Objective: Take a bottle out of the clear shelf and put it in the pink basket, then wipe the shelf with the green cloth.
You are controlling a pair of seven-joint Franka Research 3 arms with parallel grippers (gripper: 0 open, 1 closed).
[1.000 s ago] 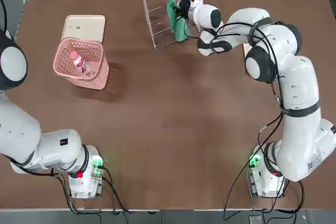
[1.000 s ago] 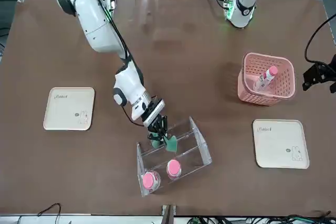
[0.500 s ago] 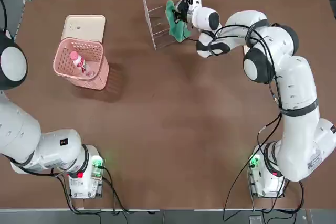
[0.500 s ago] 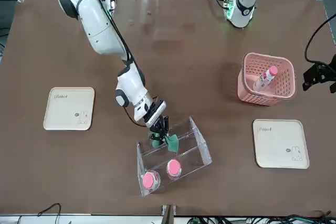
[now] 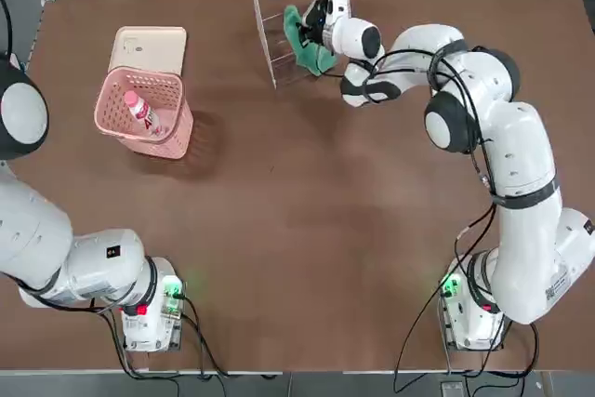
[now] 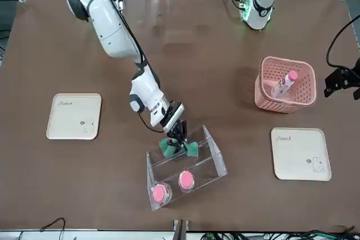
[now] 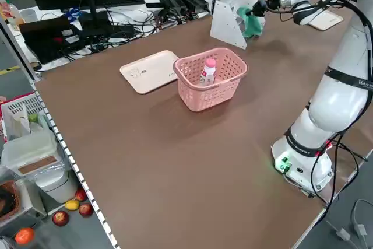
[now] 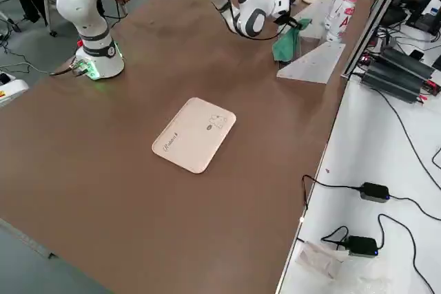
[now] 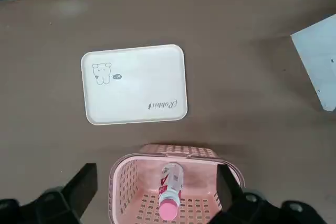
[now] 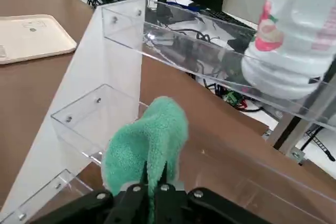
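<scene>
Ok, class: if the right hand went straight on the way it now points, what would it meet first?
Probably the clear shelf, reached by the green cloth in the hand; which panel is unclear.

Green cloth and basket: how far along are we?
Done: a bottle lies in the pink basket, with the open left end effector over the basket. In hand: the right end effector grips the green cloth at the clear shelf, so wiping looks under way. Left, probably: finishing the wipe and letting go of the cloth; whether the shelf is clean, I cannot tell.
</scene>
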